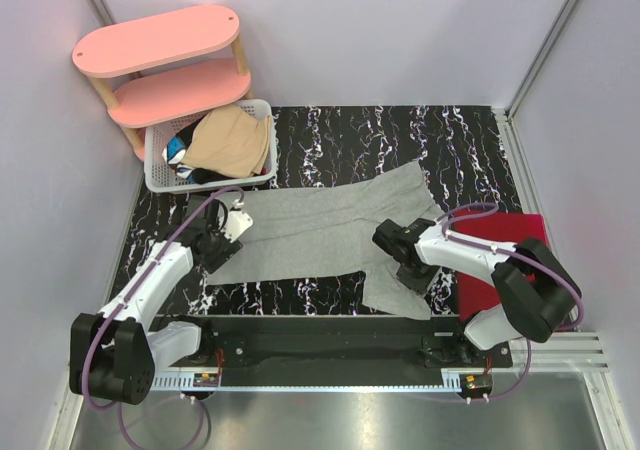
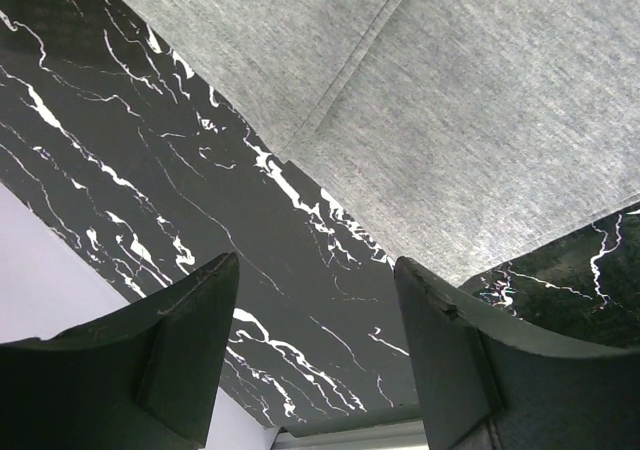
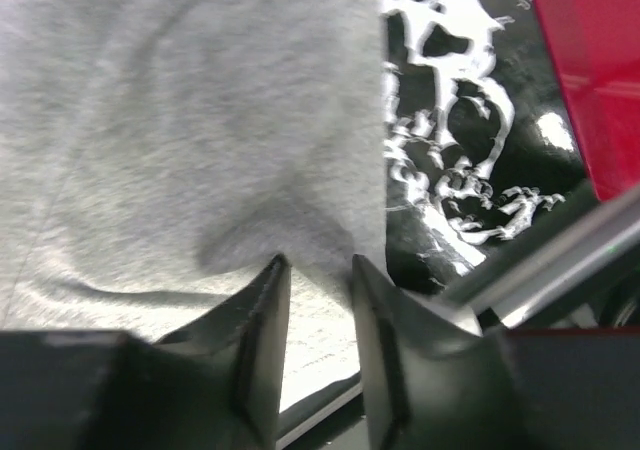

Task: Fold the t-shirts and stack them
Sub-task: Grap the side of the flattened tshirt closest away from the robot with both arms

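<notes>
At the far left a pink two-tier shelf stands in the corner, and just in front of it sits a white lattice basket holding a crumpled tan t-shirt on top of darker and blue clothes. Nearer, the left gripper hangs over the black marbled table just beside the left edge of the grey t-shirt, its jaws spread wide with nothing between them; a small white tab by its wrist is too small to read. The grey t-shirt lies flat across the middle of the table, running from the near left up to the far right, with a seam line showing in the left wrist view. On its near right part the right gripper is down on the cloth, jaws drawn narrow and seemingly pinching a small pucker of grey fabric. Just right of that lies a stiff red board or tray, at the table's right edge
</notes>
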Available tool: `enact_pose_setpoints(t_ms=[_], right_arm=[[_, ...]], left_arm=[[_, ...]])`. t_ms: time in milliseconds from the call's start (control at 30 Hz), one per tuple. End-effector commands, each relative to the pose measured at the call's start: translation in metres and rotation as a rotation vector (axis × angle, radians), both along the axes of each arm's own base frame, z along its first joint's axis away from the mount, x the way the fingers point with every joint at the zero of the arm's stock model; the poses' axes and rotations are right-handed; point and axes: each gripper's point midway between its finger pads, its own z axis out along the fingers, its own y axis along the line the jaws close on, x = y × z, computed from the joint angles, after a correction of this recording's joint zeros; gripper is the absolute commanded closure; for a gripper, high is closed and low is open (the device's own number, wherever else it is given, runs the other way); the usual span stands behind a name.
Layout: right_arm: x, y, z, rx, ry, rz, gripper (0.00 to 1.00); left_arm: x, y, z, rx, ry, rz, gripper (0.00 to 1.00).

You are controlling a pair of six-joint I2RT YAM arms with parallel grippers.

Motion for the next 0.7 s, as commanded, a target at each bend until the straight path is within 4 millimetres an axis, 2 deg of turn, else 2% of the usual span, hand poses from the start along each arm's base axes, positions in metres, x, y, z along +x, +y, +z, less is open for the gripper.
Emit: enact_pose_setpoints(t_ms=[0,33,167,233,367,533,667], right_arm=[[0.022,0.007,0.003,0.012,-0.073,0.01,0.73],[0.023,0.008,0.004,0.018,-0.075,0.011,0.86],[0.023,0.012,0.004,0.041,-0.066,0.023,1.0],[0.024,0.014,0.008,0.052,-0.068,0.036,1.0],[0.023,0.014,0.028,0.092,-0.111,0.048,1.0],[0.025,0.015,0.054,0.121,-0.151,0.065,1.0],[0.031,0.014,0.068,0.11,-0.173,0.088,1.0]], left_arm=[[0.009,0.002,0.019,-0.004,-0.062,0.023,0.31],[0.009,0.002,0.019,-0.002,-0.062,0.023,0.31],[0.007,0.004,0.016,0.013,-0.053,0.021,0.31],[0.007,0.004,0.016,0.01,-0.051,0.022,0.31],[0.004,0.003,0.013,0.008,-0.037,0.016,0.31],[-0.018,0.005,-0.003,0.021,0.025,-0.033,0.31],[-0.038,0.003,-0.008,0.022,0.087,-0.06,0.3]])
